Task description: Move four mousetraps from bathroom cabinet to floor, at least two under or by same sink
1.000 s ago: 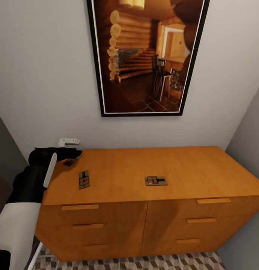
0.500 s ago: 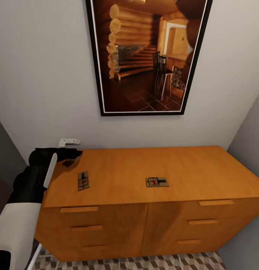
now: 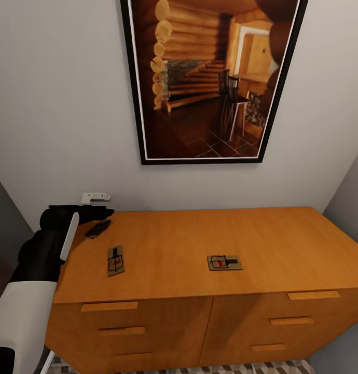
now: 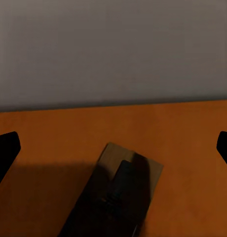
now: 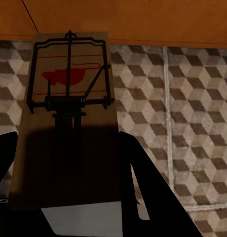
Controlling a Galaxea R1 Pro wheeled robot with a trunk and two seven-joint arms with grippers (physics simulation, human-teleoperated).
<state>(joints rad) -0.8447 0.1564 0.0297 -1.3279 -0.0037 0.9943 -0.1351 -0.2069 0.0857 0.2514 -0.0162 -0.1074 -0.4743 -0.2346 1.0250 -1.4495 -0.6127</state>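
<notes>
Three mousetraps lie on the orange-brown cabinet (image 3: 200,244) top. One mousetrap (image 3: 115,260) lies left of the middle and another mousetrap (image 3: 224,262) near the centre. A third mousetrap (image 3: 98,228), in shadow, sits at the back left corner. My left gripper (image 3: 98,214) hovers just behind that mousetrap (image 4: 118,192); the left gripper (image 4: 113,148) is open, its fingers (image 4: 5,153) spread wide. My right gripper (image 5: 69,153) is shut on a fourth mousetrap (image 5: 69,98), held above the cube-patterned bathroom floor (image 5: 192,123) beside the cabinet's base (image 5: 143,19).
A large framed picture (image 3: 210,78) hangs on the white wall above the cabinet. A small white piece is part of my left gripper. Grey walls close in at both sides. Drawer fronts with bar handles (image 3: 109,306) face me.
The whole head view has shifted, so the camera moved: cabinet and picture now sit slightly lower and further right. The traps keep their places on the cabinet top.
</notes>
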